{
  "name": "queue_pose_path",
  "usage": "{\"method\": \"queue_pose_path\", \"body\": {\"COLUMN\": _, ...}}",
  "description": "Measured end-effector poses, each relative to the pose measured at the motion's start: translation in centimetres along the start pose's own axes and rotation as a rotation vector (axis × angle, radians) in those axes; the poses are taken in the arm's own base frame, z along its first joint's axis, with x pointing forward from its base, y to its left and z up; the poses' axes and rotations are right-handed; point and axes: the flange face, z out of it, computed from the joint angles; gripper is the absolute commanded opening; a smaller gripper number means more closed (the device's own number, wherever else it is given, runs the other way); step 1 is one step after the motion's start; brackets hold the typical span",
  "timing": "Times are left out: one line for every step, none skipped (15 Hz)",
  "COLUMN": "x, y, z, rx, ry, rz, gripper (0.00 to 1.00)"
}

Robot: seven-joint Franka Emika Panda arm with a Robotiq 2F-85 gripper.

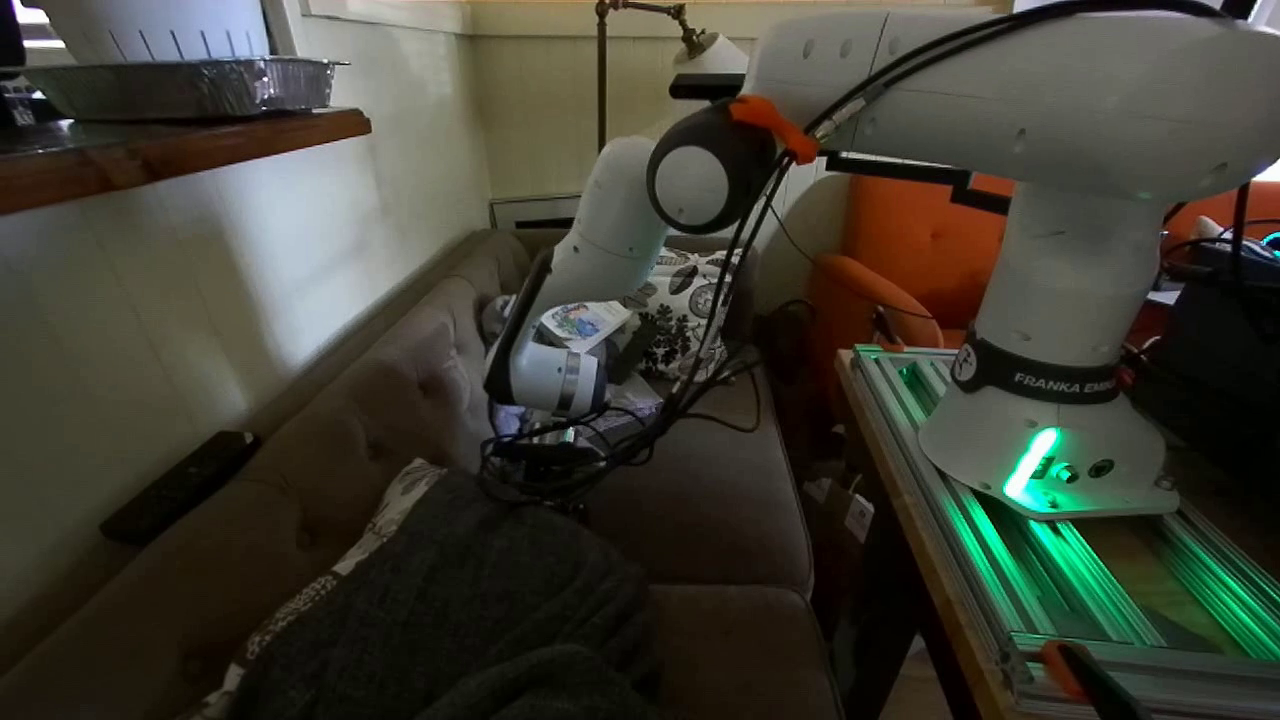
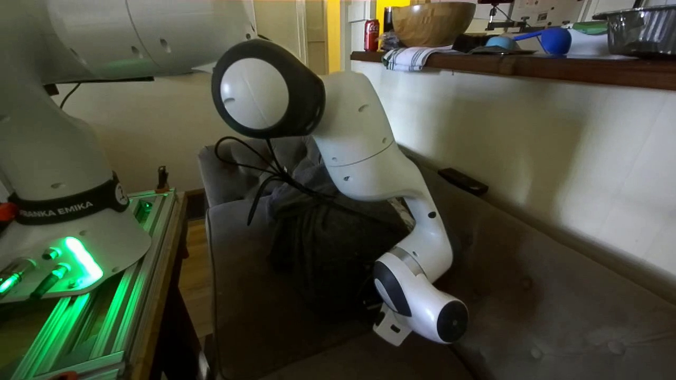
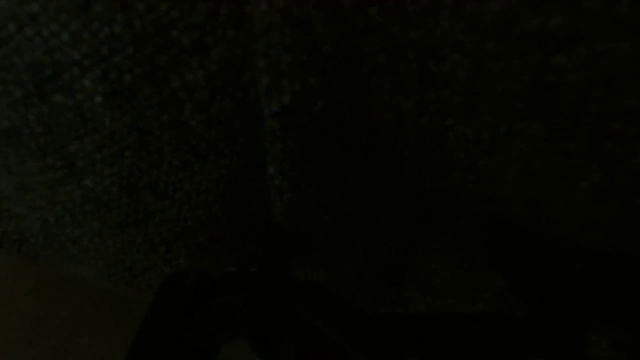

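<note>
- The hand [image 1: 550,475] is seen spread, faintly outlined
- The dark grey blanket [image 1: 480,600] is found just ahead of the hand, contact unclear
- The sofa [image 1: 690,530] is seen below the hand

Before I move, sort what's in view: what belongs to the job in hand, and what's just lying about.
Belongs to the job, judging by nearness:
Dark gray blanket on the tufted sofa
Robotiq gripper, close to the blanket; contact unclear

Just lying about:
Black remote control
Leaf-print throw pillow
Aluminum foil pan
Wooden bowl
Red cola can
</note>
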Motion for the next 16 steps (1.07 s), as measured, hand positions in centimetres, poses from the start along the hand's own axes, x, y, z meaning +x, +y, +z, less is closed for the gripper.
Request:
{"method": "queue_pose_path", "body": {"x": -0.3, "y": -0.1, "z": 0.9, "rx": -0.018, "ry": 0.000, "rz": 0.003, "gripper": 0.75}}
{"method": "queue_pose_path", "body": {"x": -0.7, "y": -0.2, "z": 1.5, "rx": -0.036, "ry": -0.001, "rz": 0.001, "gripper": 0.74}}
{"method": "queue_pose_path", "body": {"x": -1.1, "y": -0.3, "z": 1.8, "rx": -0.054, "ry": -0.001, "rz": -0.001, "gripper": 0.68}}
{"method": "queue_pose_path", "body": {"x": -1.3, "y": -0.3, "z": 2.0, "rx": -0.068, "ry": -0.003, "rz": -0.002, "gripper": 0.59}}
{"method": "queue_pose_path", "body": {"x": -1.5, "y": -0.3, "z": 2.0, "rx": -0.077, "ry": -0.005, "rz": -0.002, "gripper": 0.53}}
{"method": "queue_pose_path", "body": {"x": -1.5, "y": -0.3, "z": 2.0, "rx": -0.081, "ry": -0.008, "rz": 0.001, "gripper": 0.45}}
{"method": "queue_pose_path", "body": {"x": -1.5, "y": -0.3, "z": 1.9, "rx": -0.082, "ry": -0.012, "rz": 0.002, "gripper": 0.38}}
{"method": "queue_pose_path", "body": {"x": -1.5, "y": -0.2, "z": 1.8, "rx": -0.082, "ry": -0.017, "rz": 0.003, "gripper": 0.31}}
{"method": "queue_pose_path", "body": {"x": -1.4, "y": -0.2, "z": 1.6, "rx": -0.082, "ry": -0.023, "rz": 0.006, "gripper": 0.24}}
{"method": "queue_pose_path", "body": {"x": -1.3, "y": -0.1, "z": 1.4, "rx": -0.080, "ry": -0.031, "rz": 0.009, "gripper": 0.16}}
{"method": "queue_pose_path", "body": {"x": -1.2, "y": 0.0, "z": 1.1, "rx": -0.078, "ry": -0.042, "rz": 0.013, "gripper": 0.10}}
{"method": "queue_pose_path", "body": {"x": -1.1, "y": 0.2, "z": 0.8, "rx": -0.075, "ry": -0.058, "rz": 0.016, "gripper": 0.04}}
{"method": "queue_pose_path", "body": {"x": -1.0, "y": 0.3, "z": 0.5, "rx": -0.071, "ry": -0.077, "rz": 0.017, "gripper": 0.00}}
{"method": "queue_pose_path", "body": {"x": -0.9, "y": 0.5, "z": 0.2, "rx": -0.065, "ry": -0.095, "rz": 0.018, "gripper": 0.00}}
{"method": "queue_pose_path", "body": {"x": -0.8, "y": 0.6, "z": 0.0, "rx": -0.060, "ry": -0.114, "rz": 0.018, "gripper": 0.00}}
{"method": "queue_pose_path", "body": {"x": -0.7, "y": 0.8, "z": -0.3, "rx": -0.055, "ry": -0.131, "rz": 0.017, "gripper": 0.00}}
